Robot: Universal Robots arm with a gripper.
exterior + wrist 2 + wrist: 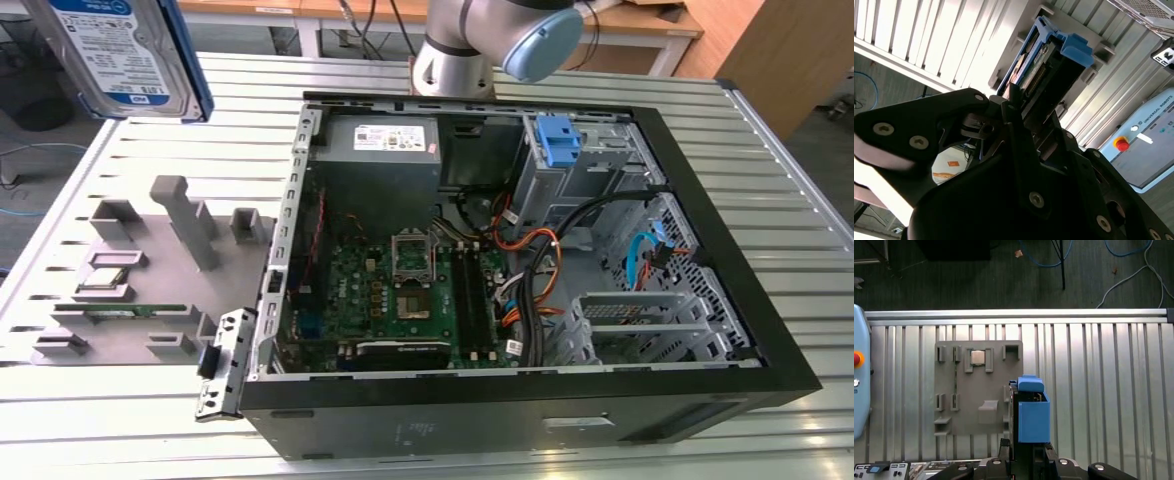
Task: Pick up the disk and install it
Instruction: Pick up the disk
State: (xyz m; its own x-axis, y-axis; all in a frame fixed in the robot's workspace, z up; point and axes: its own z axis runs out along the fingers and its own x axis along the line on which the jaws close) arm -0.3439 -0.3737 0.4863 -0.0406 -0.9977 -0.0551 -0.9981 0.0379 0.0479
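One gripper (1030, 109), clamped on the disk (1054, 60), holds it edge-up at ten o'clock of the open case (467, 425), presumably to clear the grey holder (979, 390) and its posts.

Ribbed silver metal table (120, 430). On it, at the exterior view's left: flat grey plastic parts holder (120, 340). Just beside it: open black computer case (467, 420).

The end effector (1026, 449) apparently grips the disk (1033, 415) above the gray fixture (974, 390).

White-and-blue-labelled disk (114, 55) in blue carrier frame (1033, 417), grey tray (966, 395), black case (441, 425), green motherboard (354, 290)
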